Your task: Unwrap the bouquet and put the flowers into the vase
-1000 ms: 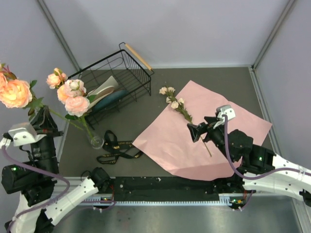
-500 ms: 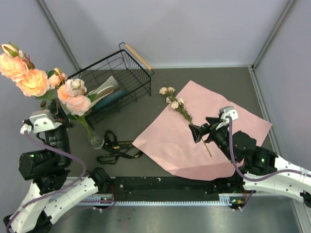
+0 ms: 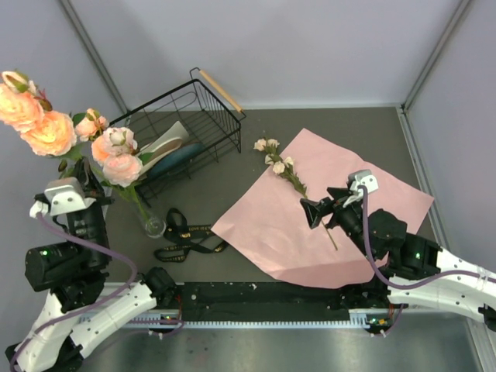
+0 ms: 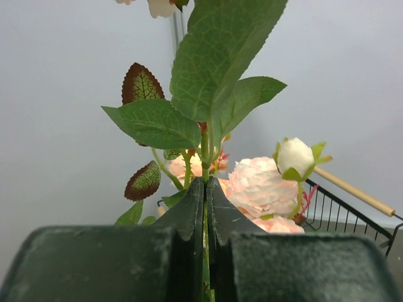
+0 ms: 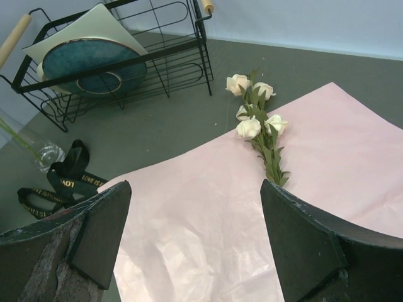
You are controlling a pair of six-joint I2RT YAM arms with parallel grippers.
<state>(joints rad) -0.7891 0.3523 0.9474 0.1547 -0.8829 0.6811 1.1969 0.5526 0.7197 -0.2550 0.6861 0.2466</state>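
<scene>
Matte grey tabletop [image 3: 232, 182] bears creased pink paper [image 3: 333, 163] and slender-stemmed cream flowers [image 3: 280, 167].

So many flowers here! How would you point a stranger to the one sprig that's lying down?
Find the big pink paper spread flat on the right. Across its far edge, nearest the black wire basket, lies a thin sprig of small cream roses. Unlike the large peach roses in the glass vase or those pinched in the left gripper, it lies flat with nothing holding it.
</scene>
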